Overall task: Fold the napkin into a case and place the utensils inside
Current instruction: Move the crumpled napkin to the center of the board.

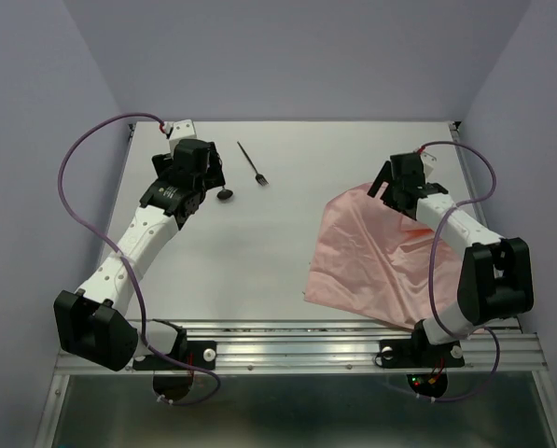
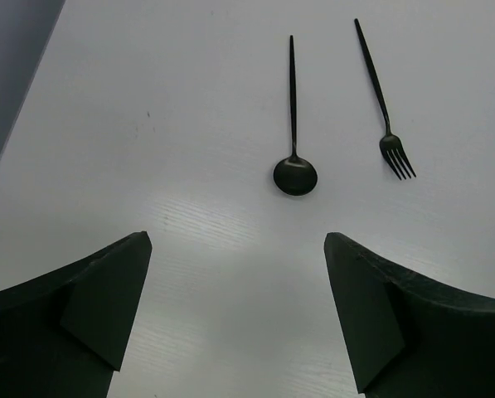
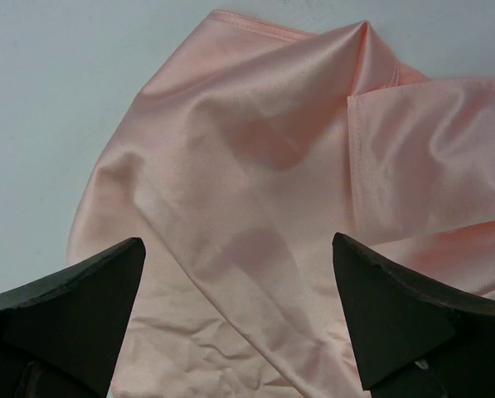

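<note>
Our right end effector (image 3: 239, 249) hung released over the wrinkled pink cloth napkin (image 3: 230, 149), our left end effector (image 2: 239, 245) released before the slim black spoon (image 2: 294, 176).

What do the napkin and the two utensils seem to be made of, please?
Napkin: thin woven cloth, perhaps satin or polyester; it has a soft sheen, drapes in wrinkles and shows a stitched hem. Spoon and fork: smooth black, slim and rigid; coated metal or plastic, the look cannot settle which.
</note>
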Controlling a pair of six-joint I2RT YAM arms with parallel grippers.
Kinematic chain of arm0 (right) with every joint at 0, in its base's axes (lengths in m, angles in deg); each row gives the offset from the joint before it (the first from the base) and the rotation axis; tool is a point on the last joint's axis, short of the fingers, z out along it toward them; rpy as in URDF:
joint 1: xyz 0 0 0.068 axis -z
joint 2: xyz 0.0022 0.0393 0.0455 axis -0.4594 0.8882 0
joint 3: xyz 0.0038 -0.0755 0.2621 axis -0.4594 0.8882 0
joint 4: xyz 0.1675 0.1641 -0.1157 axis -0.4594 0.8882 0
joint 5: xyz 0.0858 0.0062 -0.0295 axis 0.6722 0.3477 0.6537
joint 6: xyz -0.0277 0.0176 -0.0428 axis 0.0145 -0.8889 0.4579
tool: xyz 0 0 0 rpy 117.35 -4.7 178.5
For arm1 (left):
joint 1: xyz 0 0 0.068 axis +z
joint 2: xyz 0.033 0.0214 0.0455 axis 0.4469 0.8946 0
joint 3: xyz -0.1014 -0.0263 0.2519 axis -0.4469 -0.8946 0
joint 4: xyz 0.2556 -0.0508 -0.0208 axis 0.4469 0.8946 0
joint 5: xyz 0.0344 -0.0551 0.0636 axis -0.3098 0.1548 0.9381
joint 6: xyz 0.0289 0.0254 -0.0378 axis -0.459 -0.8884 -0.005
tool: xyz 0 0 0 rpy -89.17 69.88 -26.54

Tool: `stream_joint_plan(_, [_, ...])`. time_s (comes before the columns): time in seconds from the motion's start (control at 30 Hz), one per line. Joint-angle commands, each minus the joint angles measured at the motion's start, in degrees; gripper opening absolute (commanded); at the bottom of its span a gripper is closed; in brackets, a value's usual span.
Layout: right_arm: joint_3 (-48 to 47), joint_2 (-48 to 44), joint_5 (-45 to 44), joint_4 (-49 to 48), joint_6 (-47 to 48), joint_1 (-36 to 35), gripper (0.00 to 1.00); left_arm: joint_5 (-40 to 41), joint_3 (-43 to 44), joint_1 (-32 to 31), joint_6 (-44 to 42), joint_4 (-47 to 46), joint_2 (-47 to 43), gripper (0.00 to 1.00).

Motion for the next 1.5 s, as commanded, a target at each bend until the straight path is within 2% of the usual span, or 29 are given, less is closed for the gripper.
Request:
stream_joint_plan(0.0, [1.1, -1.4, 1.4, -2.9, 0.9, -0.1, 1.00, -0.5, 0.2, -0.2, -0.5, -1.4, -0.3, 0.99])
stream_joint_plan(0.2, [3.0, -3.2, -0.6, -3.4, -0.5, -0.1, 1.00, -4.1, -1.0, -1.2, -0.8, -1.7, -0.1, 0.99])
stream_joint_plan(0.33, [4.8, -5.0, -0.8, -4.2, -0.7, -0.1, 1.00, -5.6, -1.8, -5.3, 0.3, -1.4, 1.2, 0.99])
stream_joint_plan(0.43, [6.1, -7.2, -2.2, -4.3, -0.7, -0.1, 1.00, -5.5, -1.2, -11.9, 2.7, 0.4, 4.3, 0.98])
stream_joint_plan(0.57, [7.1, -10.1, -3.6, -4.3, -0.7, -0.1, 1.00, -4.7, 2.1, -24.4, 5.6, 2.7, 10.4, 0.97])
stream_joint_plan(0.7, [7.6, -13.1, -5.0, -4.4, -0.9, -0.1, 1.00, -8.9, 6.3, -32.1, 7.3, 3.5, 19.7, 0.92])
stream_joint_plan(0.83, [8.2, -16.1, -6.6, -4.5, -0.9, -0.1, 1.00, -14.3, 9.2, -37.2, 6.8, 2.6, 26.9, 0.90])
stream_joint_plan(1.07, [9.3, -17.8, -7.4, -4.8, -0.1, -0.1, 1.00, -17.6, 13.5, -40.4, 5.1, 2.6, 36.2, 0.87])
stream_joint_plan(1.23, [9.7, -18.2, -7.4, -4.8, -0.1, -0.1, 1.00, -16.2, 15.7, -40.7, 6.1, 4.0, 40.7, 0.82])
stream_joint_plan(1.43, [9.4, -17.5, -6.9, -5.0, -0.5, -0.1, 1.00, -13.4, 17.7, -41.1, 6.3, 6.1, 46.1, 0.71])
stream_joint_plan(1.47, [9.4, -17.4, -7.0, -5.0, -0.7, -0.1, 1.00, -13.3, 17.6, -41.2, 6.3, 6.0, 46.4, 0.66])
